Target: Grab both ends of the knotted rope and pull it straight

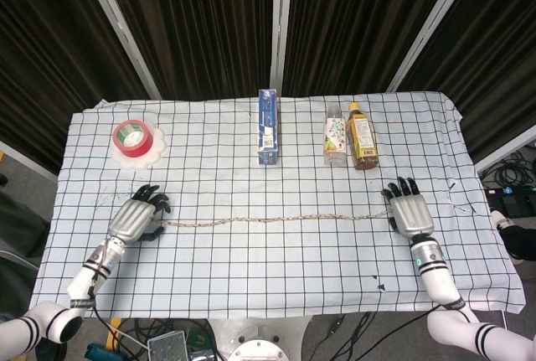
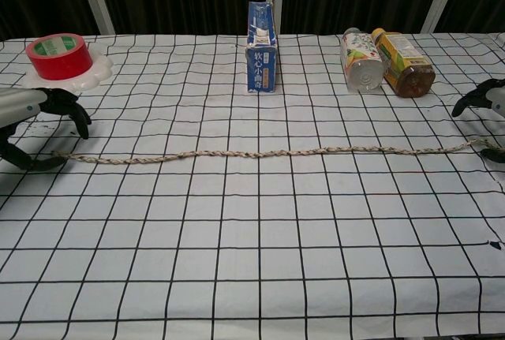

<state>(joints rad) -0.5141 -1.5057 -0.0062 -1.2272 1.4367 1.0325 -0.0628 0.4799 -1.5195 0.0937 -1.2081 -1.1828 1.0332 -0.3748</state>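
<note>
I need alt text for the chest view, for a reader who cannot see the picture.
A braided rope lies nearly straight across a checked tablecloth, its ends by the left hand and right hand, both with fingers spread. Behind stand a blue carton, two lying bottles and red tape.

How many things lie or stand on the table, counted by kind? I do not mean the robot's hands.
Rope: 1
Tape roll: 1
White flower-shaped dish under the tape: 1
Blue carton: 1
Bottles: 2, one with a white label, one of brown tea
Total: 6
</note>
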